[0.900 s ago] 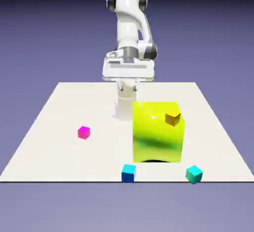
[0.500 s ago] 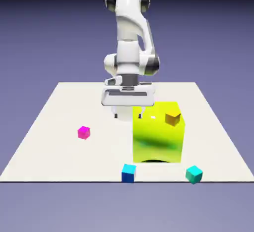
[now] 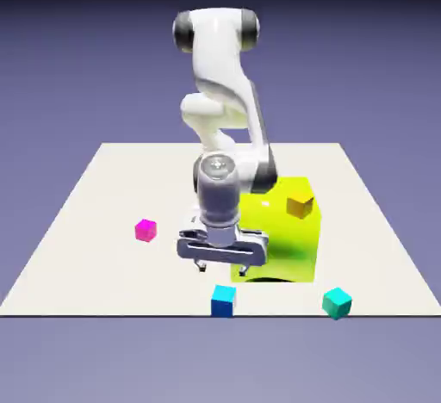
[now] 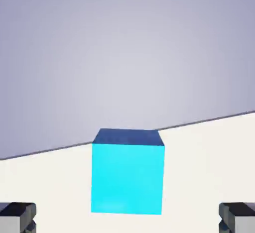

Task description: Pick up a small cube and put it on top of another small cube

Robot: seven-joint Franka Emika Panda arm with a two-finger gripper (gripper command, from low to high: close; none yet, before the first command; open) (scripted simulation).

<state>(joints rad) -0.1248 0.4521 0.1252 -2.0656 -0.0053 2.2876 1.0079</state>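
A small cyan-blue cube (image 3: 223, 300) lies near the table's front edge; in the hand view this cube (image 4: 127, 176) fills the lower middle, between and beyond the two finger tips. My gripper (image 3: 221, 265) hangs open just above and behind it, nothing between its fingers. The finger tips (image 4: 18, 215) sit wide apart at the bottom corners of the hand view. A small teal cube (image 3: 337, 302) rests at the front on the exterior view's right, a small magenta cube (image 3: 145, 230) on its left, and a small orange cube (image 3: 300, 205) sits on top of the big yellow block.
A large yellow block (image 3: 284, 238) stands right behind and beside the gripper, on the exterior view's right. The table's front edge (image 3: 129, 313) runs close in front of the cyan-blue cube.
The arm has swung forward and down from the back of the table toward the cyan-blue cube at the front edge. The cubes have not moved.
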